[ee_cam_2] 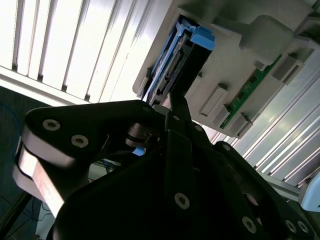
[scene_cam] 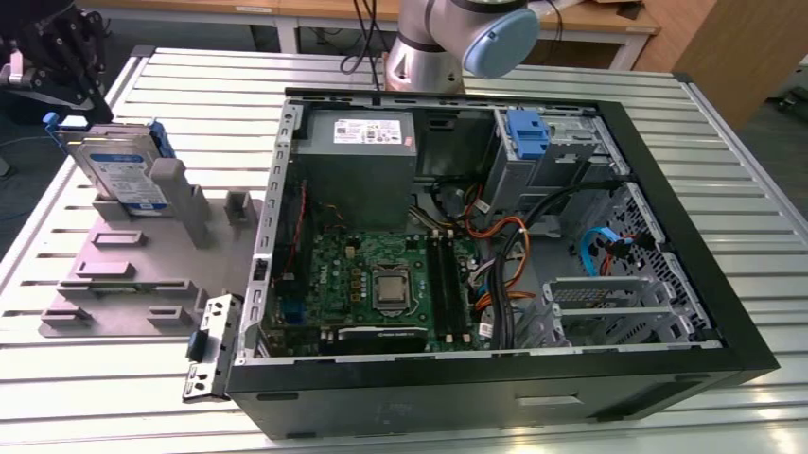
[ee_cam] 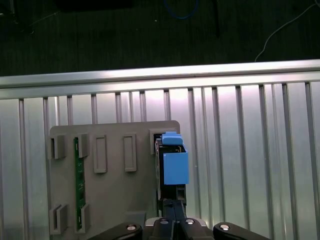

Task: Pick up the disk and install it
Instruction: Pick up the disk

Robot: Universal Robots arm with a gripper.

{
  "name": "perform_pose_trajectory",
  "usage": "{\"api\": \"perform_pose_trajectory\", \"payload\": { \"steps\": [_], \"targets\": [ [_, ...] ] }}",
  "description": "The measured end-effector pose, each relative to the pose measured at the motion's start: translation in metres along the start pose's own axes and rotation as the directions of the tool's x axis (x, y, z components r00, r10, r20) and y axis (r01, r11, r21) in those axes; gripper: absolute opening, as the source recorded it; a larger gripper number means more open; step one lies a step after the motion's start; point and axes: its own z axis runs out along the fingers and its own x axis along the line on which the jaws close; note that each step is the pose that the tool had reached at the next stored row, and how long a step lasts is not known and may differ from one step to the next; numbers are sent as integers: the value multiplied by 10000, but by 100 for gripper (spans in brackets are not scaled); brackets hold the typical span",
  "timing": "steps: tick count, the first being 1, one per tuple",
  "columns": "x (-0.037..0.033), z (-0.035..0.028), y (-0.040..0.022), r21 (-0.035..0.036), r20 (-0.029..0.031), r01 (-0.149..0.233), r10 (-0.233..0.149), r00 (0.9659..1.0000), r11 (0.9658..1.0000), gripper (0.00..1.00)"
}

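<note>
I see the grey moulded plastic holder block [scene_cam: 127, 274] lying on the ribbed aluminium table [scene_cam: 76, 397], at the exterior view's left of the open black desktop computer case [scene_cam: 707, 284]. The silver rectangular metal disk [scene_cam: 120, 170], in its blue plastic carrier frame, stands on edge in a slot at the block's end farther from the exterior camera. The black gripper [scene_cam: 79, 95] hangs over the disk's top edge. A green memory stick [ee_cam: 77, 185] lies in another slot of the block.

silver disk [scene_cam: 120, 170], blue frame, white-and-blue label, upright on edge in grey holder [scene_cam: 127, 276]

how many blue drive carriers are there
1. It frames the disk in the grey holder; the blue part in the case is a release latch on the drive bay. More may be hidden.
</note>
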Motion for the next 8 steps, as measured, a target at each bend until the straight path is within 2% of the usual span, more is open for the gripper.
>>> {"api": "perform_pose_trajectory", "payload": {
  "steps": [2,4,5,7,8],
  "targets": [
    [0,0,0,1,0,0,0,10000,10000,11],
    [0,0,0,0,0,1,-1,10000,10000,23],
    [0,0,0,0,0,1,-1,10000,10000,23],
    [0,0,0,1,0,0,0,10000,10000,35],
    [0,0,0,0,0,1,-1,10000,10000,35]
  ]
}}
